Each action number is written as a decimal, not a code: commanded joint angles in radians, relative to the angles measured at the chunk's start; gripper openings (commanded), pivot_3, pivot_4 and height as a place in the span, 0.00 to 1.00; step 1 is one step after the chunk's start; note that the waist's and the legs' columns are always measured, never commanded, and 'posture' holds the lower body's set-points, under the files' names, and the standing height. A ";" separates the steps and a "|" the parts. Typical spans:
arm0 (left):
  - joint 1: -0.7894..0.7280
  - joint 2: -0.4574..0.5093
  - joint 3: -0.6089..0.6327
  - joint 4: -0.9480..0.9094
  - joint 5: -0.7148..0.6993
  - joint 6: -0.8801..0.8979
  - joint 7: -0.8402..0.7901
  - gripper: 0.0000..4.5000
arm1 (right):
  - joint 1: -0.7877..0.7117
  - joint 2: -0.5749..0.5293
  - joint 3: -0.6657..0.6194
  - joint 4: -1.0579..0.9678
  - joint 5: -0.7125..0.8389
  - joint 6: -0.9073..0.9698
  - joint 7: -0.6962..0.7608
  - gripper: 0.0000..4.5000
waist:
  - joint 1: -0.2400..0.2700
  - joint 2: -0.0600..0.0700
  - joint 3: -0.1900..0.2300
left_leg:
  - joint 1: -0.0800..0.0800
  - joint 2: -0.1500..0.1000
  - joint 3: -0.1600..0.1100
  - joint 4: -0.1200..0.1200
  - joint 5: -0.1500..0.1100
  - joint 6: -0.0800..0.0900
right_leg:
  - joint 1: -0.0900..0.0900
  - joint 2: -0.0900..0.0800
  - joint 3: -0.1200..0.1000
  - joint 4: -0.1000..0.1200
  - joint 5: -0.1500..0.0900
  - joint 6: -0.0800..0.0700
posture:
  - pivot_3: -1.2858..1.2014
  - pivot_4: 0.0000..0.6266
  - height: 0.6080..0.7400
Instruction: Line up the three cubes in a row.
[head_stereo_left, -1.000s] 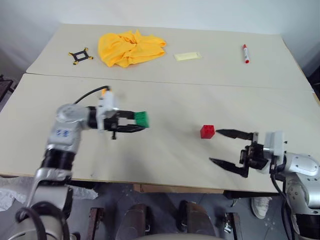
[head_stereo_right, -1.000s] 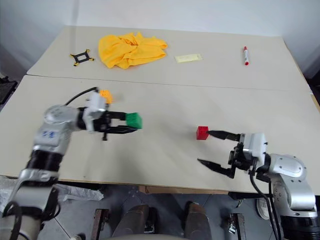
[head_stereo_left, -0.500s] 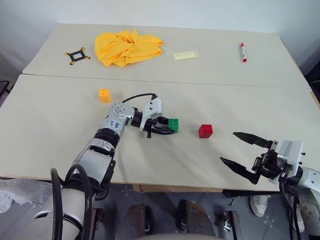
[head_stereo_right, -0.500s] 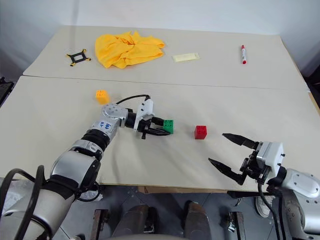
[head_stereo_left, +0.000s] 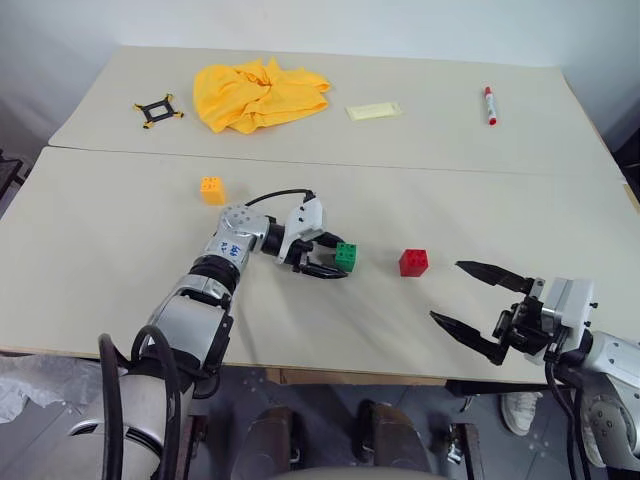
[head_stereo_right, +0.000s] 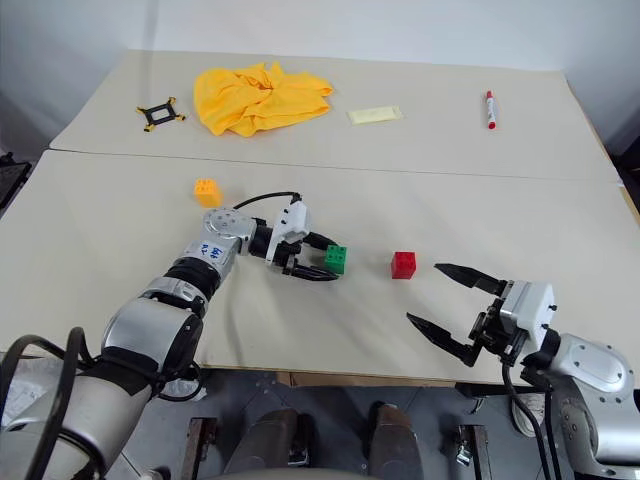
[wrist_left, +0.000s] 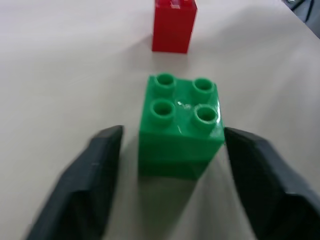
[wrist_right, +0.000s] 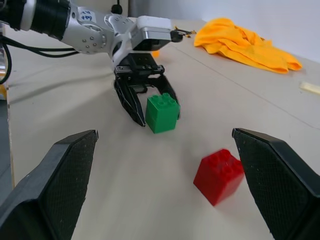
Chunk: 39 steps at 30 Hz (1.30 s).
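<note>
My left gripper (head_stereo_left: 337, 258) stands spread around the green cube (head_stereo_left: 347, 256) on the worktop, red cube (head_stereo_left: 413, 262) just right of it mid-frame.

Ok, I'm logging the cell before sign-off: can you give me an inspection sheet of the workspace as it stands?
Surface: two beige tables pushed together, seam running across.
Job's things: green cube standing on the table, red cube to its right with a gap, orange-yellow cube apart at the left, off their line.
Clutter: yellow cloth, black and yellow frame, pale yellow pad, red-capped marker, all on the far table.
Grippers: left gripper open, fingers either side of the green cube with gaps; right gripper open, empty.
Cables: black cable looping over the left wrist.
Surroundings: white wall behind; floor below the near edge.
</note>
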 joint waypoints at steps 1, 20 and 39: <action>0.022 0.054 0.075 -0.067 -0.069 -0.035 -0.063 0.98 | -0.043 -0.002 0.032 0.009 0.004 -0.006 0.011 1.00 | -0.002 0.000 0.000 | 0.000 0.000 0.000 0.000 0.000 0.000 | 0.000 0.000 0.000 0.000 0.000 0.000 | 0.52 0.24 1.00; 1.207 0.219 0.823 -1.240 -0.477 0.277 0.575 0.99 | -0.367 0.100 0.209 0.157 0.013 0.005 0.044 1.00 | -0.021 -0.001 -0.001 | 0.001 0.000 -0.008 0.001 -0.001 0.000 | 0.003 -0.004 0.003 0.001 0.000 -0.001 | 0.52 0.24 1.00; 0.710 0.114 0.528 -1.187 -0.397 0.718 1.146 0.99 | -0.392 0.121 0.191 0.184 -0.044 -0.038 -0.025 1.00 | -0.002 -0.003 -0.002 | 0.002 -0.002 -0.004 0.001 -0.001 0.000 | 0.002 -0.002 0.003 0.003 0.000 -0.001 | 0.52 0.24 1.00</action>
